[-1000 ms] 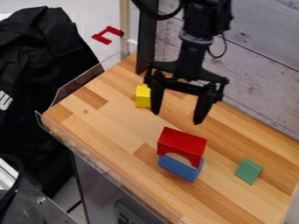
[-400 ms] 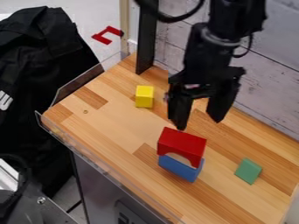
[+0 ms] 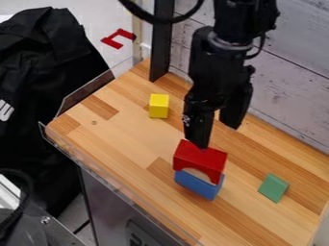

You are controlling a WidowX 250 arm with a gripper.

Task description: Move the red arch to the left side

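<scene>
The gripper (image 3: 217, 137) hangs just above and behind the red arch, open and turned so that one finger is nearer the camera. The nearer fingertip overlaps the arch's back top edge in the view; whether it touches cannot be told. The red arch (image 3: 200, 159) rests on top of a blue block (image 3: 198, 184), near the middle of the wooden table, with its curved opening facing the front. Nothing is held between the fingers.
A yellow block (image 3: 158, 105) stands at the back left of the wooden table (image 3: 122, 139). A green block (image 3: 273, 188) lies to the right of the arch. Clear low walls edge the table's left side, and a whitewashed plank wall (image 3: 283, 91) rises behind.
The gripper has moved toward the arch and turned from facing the camera broadside to a more edge-on pose. The arch and the other blocks have not moved.
</scene>
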